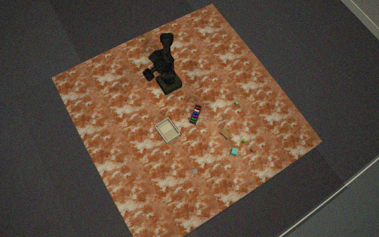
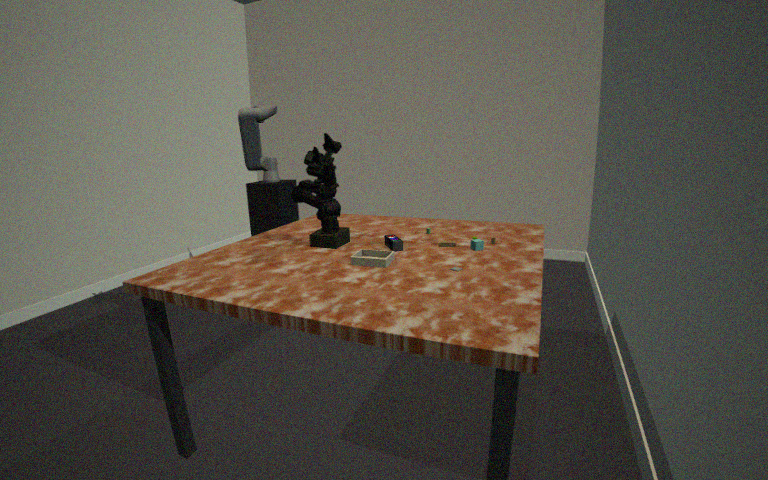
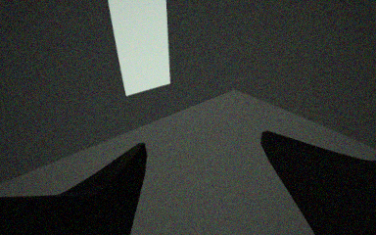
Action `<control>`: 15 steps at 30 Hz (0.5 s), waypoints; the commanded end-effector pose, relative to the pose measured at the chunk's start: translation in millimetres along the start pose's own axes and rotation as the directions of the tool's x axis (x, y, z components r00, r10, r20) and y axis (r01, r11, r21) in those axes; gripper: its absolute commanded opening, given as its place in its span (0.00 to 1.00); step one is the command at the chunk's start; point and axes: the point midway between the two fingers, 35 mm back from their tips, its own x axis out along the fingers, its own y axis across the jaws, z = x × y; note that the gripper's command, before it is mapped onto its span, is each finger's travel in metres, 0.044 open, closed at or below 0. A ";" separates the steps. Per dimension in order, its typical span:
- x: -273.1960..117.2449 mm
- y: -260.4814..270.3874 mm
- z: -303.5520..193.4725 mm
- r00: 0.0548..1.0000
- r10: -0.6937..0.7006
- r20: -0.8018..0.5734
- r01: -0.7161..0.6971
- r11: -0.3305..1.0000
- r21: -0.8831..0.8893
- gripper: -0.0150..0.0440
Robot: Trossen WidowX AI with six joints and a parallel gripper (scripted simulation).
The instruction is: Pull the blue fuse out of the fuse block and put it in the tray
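The fuse block (image 1: 192, 122) (image 2: 398, 246) is dark and stands on the table in front of the arm's base. The blue fuse (image 1: 196, 113) sits in the middle of its row, between a white fuse (image 1: 196, 110) and a purple fuse (image 1: 194, 116). A red fuse (image 1: 197, 107) and a green fuse (image 1: 193, 119) sit at the row's ends. The shallow beige tray (image 1: 161, 135) (image 2: 369, 262) stands beside the block, with nothing visible in it. My gripper (image 3: 204, 143) is open and empty, high above the table and away from the block. The wrist view shows only my gripper fingers, ceiling, walls and a light panel.
A teal cube (image 1: 234, 151) (image 2: 476, 245), a flat brown block (image 1: 224, 134) (image 2: 447, 244), a grey tile (image 1: 195, 171) (image 2: 456, 269) and small green pieces (image 1: 244, 140) (image 1: 236, 103) lie beyond the block and tray. The arm's base (image 1: 169, 83) (image 2: 330, 237) stands well away from these pieces.
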 end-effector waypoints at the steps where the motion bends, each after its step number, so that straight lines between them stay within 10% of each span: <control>1: 1.2 -0.5 -2.5 1.000 -0.005 -0.012 0.005 1.000 -0.007 0.89; 8: 20.5 -20.2 -104.7 0.877 -0.168 -0.450 0.045 0.961 -0.272 0.58; 15: -14.1 -35.4 -212.7 0.499 -0.308 -0.810 -0.187 0.875 -0.447 0.38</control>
